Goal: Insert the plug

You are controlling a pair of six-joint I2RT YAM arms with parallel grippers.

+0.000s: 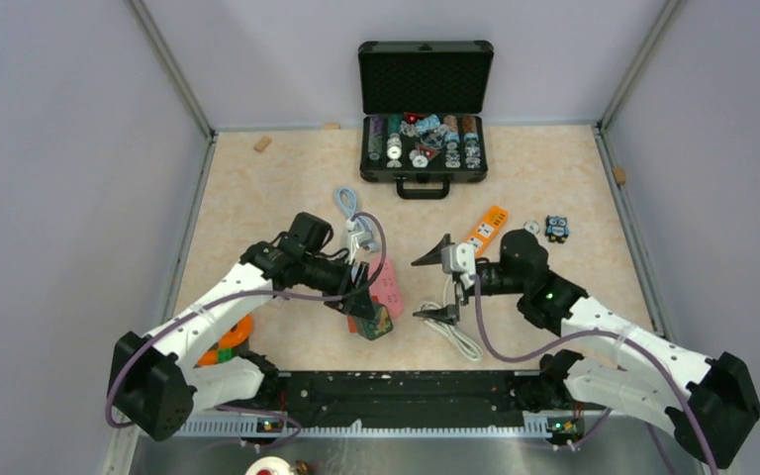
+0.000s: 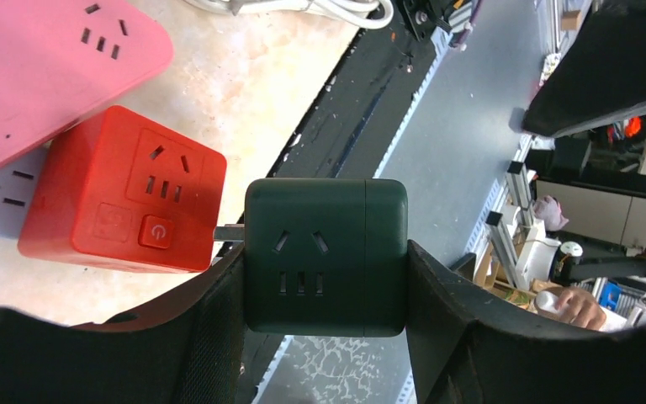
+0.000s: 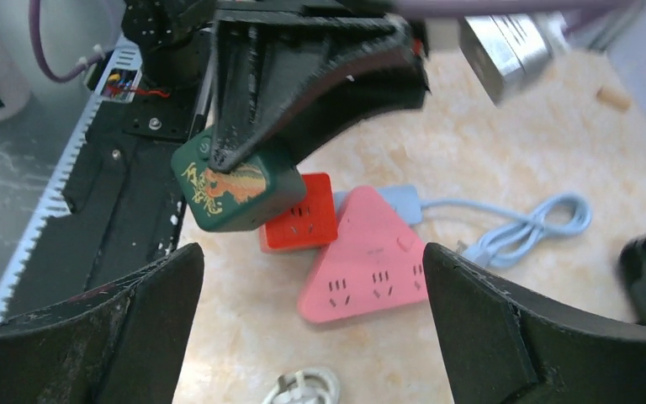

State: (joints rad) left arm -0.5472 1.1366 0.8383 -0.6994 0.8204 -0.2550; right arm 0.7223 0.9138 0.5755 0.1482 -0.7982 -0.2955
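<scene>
Your left gripper (image 2: 326,278) is clamping the dark green cube adapter (image 2: 325,255), holding its prong just beside the red cube socket (image 2: 122,202) resting against the pink triangular power strip (image 3: 368,269), while your right gripper (image 3: 313,337) is hovering nearby, spread wide with nothing between its fingers.

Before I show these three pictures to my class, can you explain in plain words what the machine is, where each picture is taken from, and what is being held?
Two robot arms are bolted to the near table edge. One picture looks down from above; the other two come from cameras on each wrist. The left gripper is closed on a dark green cube adapter, its prongs next to a red cube adapter. Beside that lies a pink power strip with a light blue cable. The right gripper is open and empty. An open black case of small parts sits at the back.
</scene>
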